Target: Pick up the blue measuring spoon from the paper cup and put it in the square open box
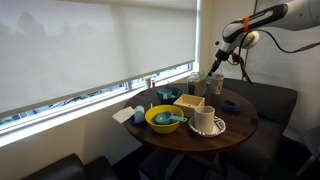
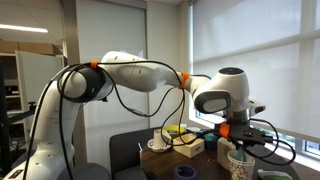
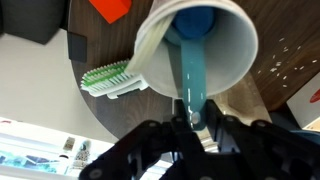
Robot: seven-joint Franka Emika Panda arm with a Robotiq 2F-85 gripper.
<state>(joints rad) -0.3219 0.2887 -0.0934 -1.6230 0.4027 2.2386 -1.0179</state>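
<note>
The blue measuring spoon stands in the white paper cup, bowl end down and handle pointing out toward me. My gripper is shut on the tip of the handle, just above the cup rim. In both exterior views the gripper hangs right over the cup at the table's window side. The low tan square open box sits near the table's middle, apart from the cup.
A round dark table holds a yellow bowl, a white mug on a plate and small blue items. A green-and-white brush lies beside the cup. The window is close behind, with a couch around the table.
</note>
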